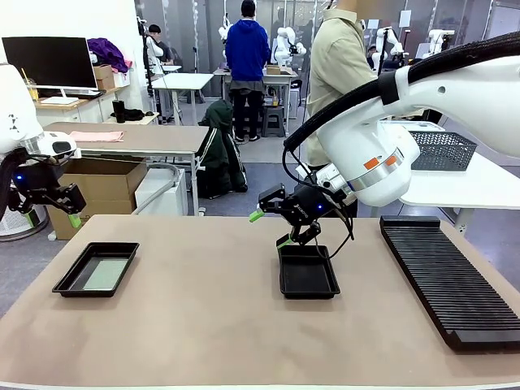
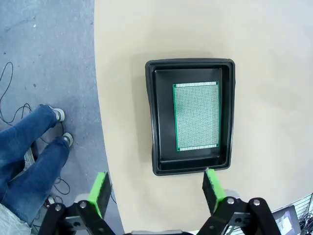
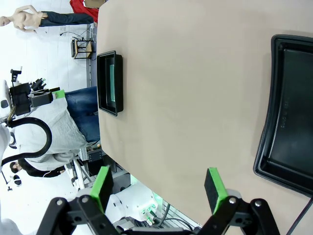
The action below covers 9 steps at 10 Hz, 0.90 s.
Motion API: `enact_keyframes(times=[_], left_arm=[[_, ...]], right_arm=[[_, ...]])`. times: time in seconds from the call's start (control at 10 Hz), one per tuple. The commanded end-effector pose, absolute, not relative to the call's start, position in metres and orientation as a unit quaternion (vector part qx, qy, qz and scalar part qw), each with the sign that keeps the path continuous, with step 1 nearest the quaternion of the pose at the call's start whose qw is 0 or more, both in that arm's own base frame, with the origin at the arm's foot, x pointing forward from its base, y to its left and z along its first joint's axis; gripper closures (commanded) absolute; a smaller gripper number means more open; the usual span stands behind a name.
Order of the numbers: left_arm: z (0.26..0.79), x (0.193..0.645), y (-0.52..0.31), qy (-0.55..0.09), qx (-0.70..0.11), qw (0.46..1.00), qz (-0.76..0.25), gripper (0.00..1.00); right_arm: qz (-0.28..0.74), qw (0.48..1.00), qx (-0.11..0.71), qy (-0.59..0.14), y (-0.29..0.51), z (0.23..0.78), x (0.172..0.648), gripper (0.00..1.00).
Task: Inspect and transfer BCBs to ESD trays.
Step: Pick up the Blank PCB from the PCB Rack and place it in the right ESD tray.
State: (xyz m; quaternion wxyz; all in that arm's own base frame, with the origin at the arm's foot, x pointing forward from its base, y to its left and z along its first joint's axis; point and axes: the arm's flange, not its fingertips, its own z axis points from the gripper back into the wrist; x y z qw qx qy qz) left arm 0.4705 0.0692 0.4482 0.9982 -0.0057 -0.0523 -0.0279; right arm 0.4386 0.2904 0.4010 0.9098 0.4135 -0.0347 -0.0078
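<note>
Status: one BCB (image 2: 196, 116) lies in left tray (image 1: 69, 284); centre tray (image 1: 309, 276) bare, your transfer looks partly done. Fingers of left gripper (image 2: 156, 191) and right gripper (image 1: 270, 228) spread, holding nothing.

You see the left claw (image 2: 155, 191) spread wide, its two green-padded fingers (image 2: 100, 192) rising from the bottom of the picture with nothing between them. Under it lies the tan table (image 2: 274, 73), and on it one black ESD tray (image 2: 151, 122), set close to the table's edge where the grey floor (image 2: 44, 49) begins. One BCB (image 2: 196, 116) lies flat on the tray's floor, with a wider bare strip on the side toward that table edge. One green pad overlaps the tray's nearest rim in the picture. On the floor you see a person's legs (image 2: 34, 156) in blue jeans, with thin cables (image 2: 7, 88) beside them.
</note>
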Motion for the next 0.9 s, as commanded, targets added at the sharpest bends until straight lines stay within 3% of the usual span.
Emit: enact_keyframes(times=[0.0, 0.8], left_arm=[[0.4461, 0.4697, 0.0704, -0.053, -0.005, 0.998, -0.026, 0.0], [0.4461, 0.4697, 0.0704, -0.053, -0.005, 0.998, -0.026, 0.0]], right_arm=[[-0.016, 0.91, 0.412, -0.037, 0.2915, 0.4014, 0.4382, 0.0], [-0.016, 0.91, 0.412, -0.037, 0.2915, 0.4014, 0.4382, 0.0]])
